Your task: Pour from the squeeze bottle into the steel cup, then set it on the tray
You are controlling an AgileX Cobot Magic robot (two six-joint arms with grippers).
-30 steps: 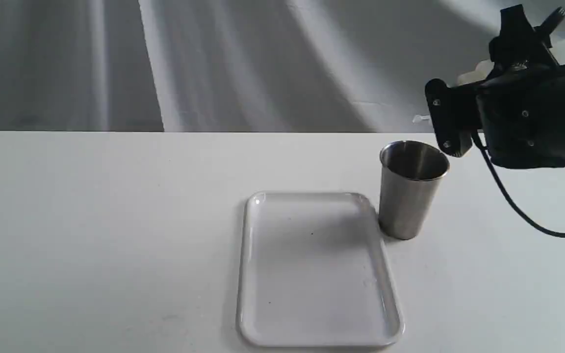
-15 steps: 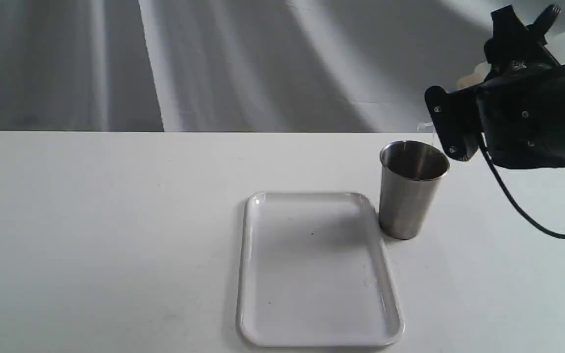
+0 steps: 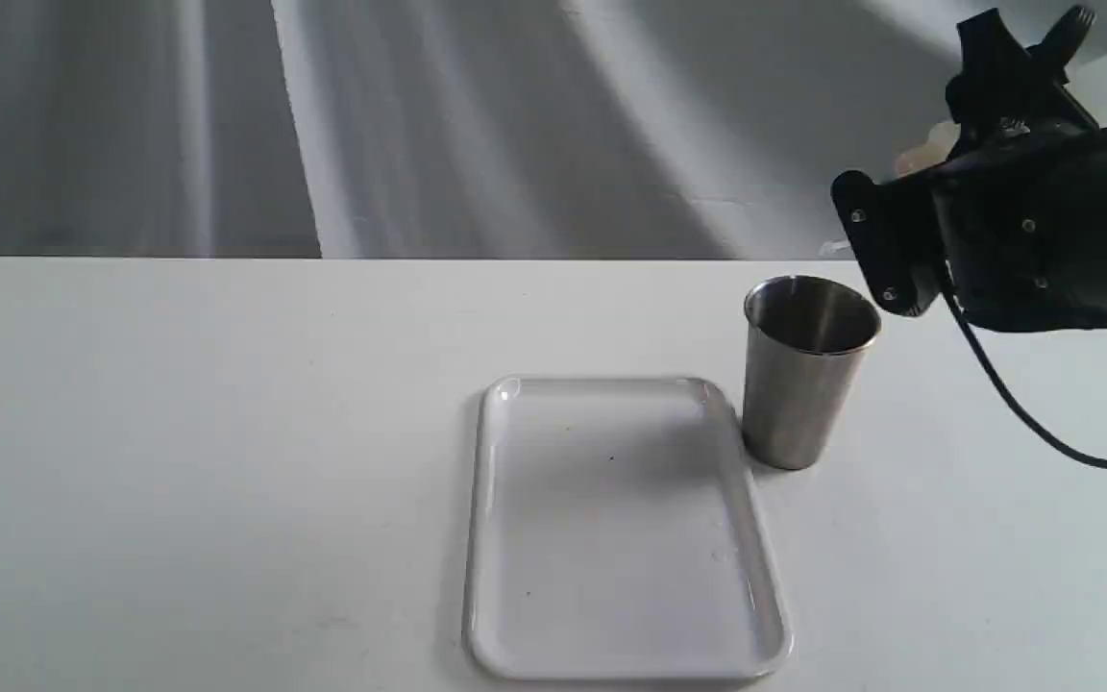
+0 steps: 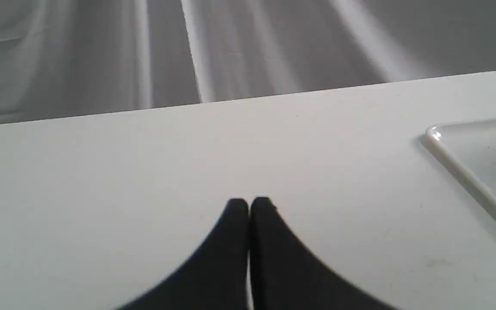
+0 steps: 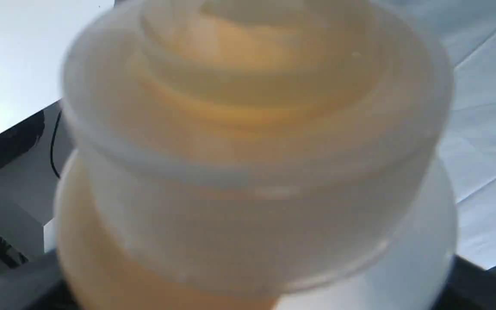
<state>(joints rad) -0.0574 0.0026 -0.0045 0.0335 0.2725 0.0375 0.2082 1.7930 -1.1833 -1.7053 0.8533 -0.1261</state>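
Note:
The steel cup (image 3: 799,394) stands upright on the table just right of the tray's (image 3: 479,538) far right corner. My right gripper (image 3: 1010,96) hovers above and right of the cup, shut on the squeeze bottle (image 3: 926,149), which the arm largely hides. The bottle's pale cap strap (image 3: 836,248) pokes out just above the cup's rim. In the right wrist view the bottle (image 5: 256,163) fills the picture, blurred, with amber liquid at its shoulder. My left gripper (image 4: 249,204) is shut and holds nothing, well above bare table, with the tray's rim (image 4: 459,165) off to one side.
A black cable (image 3: 1005,394) hangs from the right arm down toward the table right of the cup. A grey draped backdrop (image 3: 419,125) runs behind the table's far edge.
The right arm has shifted slightly, and the bottle's strap end has dropped closer to the cup's rim. The cup, the tray and the left gripper have not moved.

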